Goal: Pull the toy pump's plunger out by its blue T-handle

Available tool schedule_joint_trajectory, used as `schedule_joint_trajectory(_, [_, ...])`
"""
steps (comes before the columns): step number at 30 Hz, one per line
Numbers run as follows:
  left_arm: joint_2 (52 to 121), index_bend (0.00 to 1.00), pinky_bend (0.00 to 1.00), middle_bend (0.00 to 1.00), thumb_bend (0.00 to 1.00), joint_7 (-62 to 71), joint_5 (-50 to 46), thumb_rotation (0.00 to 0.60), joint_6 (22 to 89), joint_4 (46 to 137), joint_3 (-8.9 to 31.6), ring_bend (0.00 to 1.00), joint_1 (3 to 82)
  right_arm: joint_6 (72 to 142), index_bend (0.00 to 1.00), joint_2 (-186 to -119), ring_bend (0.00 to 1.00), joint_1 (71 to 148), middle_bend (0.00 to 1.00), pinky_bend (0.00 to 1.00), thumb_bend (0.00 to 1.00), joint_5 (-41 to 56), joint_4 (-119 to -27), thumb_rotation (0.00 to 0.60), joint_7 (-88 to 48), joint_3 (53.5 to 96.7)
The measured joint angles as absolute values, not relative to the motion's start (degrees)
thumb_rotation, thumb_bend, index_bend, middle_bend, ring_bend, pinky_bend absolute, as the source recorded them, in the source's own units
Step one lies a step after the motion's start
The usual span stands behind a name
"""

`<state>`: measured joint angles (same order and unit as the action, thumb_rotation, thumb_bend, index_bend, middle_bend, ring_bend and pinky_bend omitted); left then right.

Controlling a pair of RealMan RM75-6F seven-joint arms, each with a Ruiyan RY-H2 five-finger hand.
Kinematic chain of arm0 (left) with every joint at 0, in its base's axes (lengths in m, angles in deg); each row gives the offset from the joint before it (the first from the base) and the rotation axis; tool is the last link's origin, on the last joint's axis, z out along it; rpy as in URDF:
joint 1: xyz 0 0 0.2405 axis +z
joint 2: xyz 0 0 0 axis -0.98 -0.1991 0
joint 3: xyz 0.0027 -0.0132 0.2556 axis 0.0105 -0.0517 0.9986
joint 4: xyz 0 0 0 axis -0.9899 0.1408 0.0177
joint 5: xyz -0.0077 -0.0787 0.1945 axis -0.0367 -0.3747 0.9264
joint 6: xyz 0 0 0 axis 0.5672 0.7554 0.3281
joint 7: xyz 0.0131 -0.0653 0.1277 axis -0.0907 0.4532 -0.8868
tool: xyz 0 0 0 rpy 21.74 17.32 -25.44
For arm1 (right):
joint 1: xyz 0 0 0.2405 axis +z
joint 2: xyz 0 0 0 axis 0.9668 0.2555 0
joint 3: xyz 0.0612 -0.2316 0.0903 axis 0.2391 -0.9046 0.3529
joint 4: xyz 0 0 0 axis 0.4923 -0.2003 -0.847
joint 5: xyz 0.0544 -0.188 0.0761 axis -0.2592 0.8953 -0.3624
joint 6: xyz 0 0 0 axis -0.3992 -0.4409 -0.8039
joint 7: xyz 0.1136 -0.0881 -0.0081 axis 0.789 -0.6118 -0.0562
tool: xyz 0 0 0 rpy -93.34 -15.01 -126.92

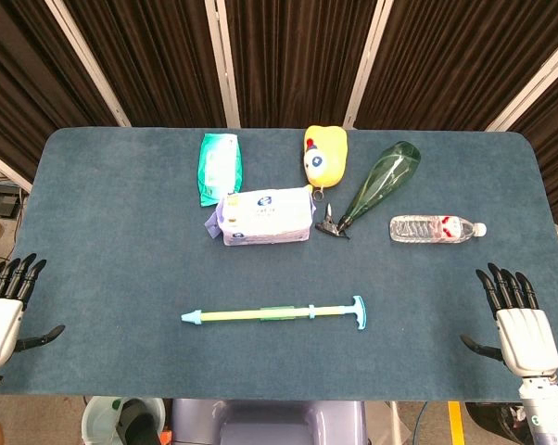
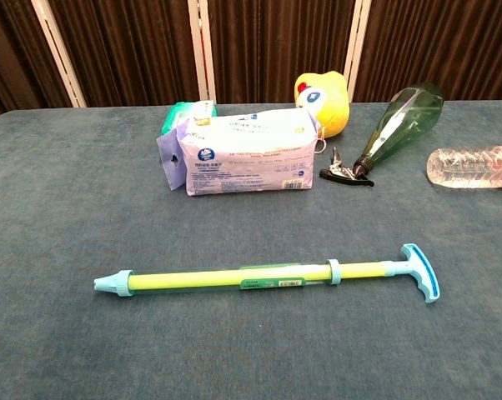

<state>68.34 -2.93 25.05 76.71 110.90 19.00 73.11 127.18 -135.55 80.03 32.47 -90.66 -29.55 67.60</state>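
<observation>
The pump (image 1: 274,313) lay untouched nearer the robot than the wipes pack (image 1: 265,215), T-handle (image 1: 358,312) rightward. Both hands, left (image 1: 1,320) and right (image 1: 520,329), waited empty, fingers spread; gripping barrel and handle likely comes next.

Blue-carpeted table (image 1: 121,241) — toy pump (image 1: 274,314), wipes pack (image 1: 265,215), spray bottle (image 1: 376,185), water bottle (image 1: 437,228), duck toy (image 1: 324,155).

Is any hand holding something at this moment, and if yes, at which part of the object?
Nothing is held. The left hand and the right hand rest open near the table's front corners, far from the toy pump, whose blue T-handle is untouched.
</observation>
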Motion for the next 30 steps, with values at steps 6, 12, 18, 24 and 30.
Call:
schedule_joint_trajectory(6, [68.79,0.07,0.0,0.04,0.09,-2.78,26.06,0.6,77.22,110.63,19.13,0.0,73.1,126.54,0.0,-135.66,0.0,80.26,0.0,0.0,0.02,32.18,-90.53,0.6,-29.33,67.61])
schedule_joint_trajectory(12, [70.81,0.22,0.0,0.07,0.13,-1.9,29.66,0.6,78.77,109.32,19.5,0.0,72.85,125.26,0.0,-136.02,0.0,80.88,0.0,0.0,0.02,32.31,-90.63,0.6,-28.89,67.34])
schedule_joint_trajectory(18, [76.22,0.39,0.0,0.08,0.23,-4.13,31.7,0.6,78.12,106.93,19.29,0.0,71.11,123.68,0.0,-136.31,0.0,81.4,0.0,0.0,0.02,32.56,-90.42,0.6,-28.81,66.57])
schedule_joint_trajectory(24, [82.58,0.41,0.0,0.1,0.23,-7.58,34.18,0.6,75.16,105.03,19.3,0.0,68.16,123.62,0.0,-135.85,0.0,81.5,0.0,0.0,0.03,32.78,-90.7,0.6,-27.6,66.44])
schedule_joint_trajectory(30, [90.98,0.41,0.0,0.1,0.23,-11.22,36.42,0.6,73.32,101.16,19.54,0.0,66.01,123.32,0.0,-134.89,0.0,81.66,0.0,0.0,0.02,32.49,-90.9,0.6,-25.48,66.57])
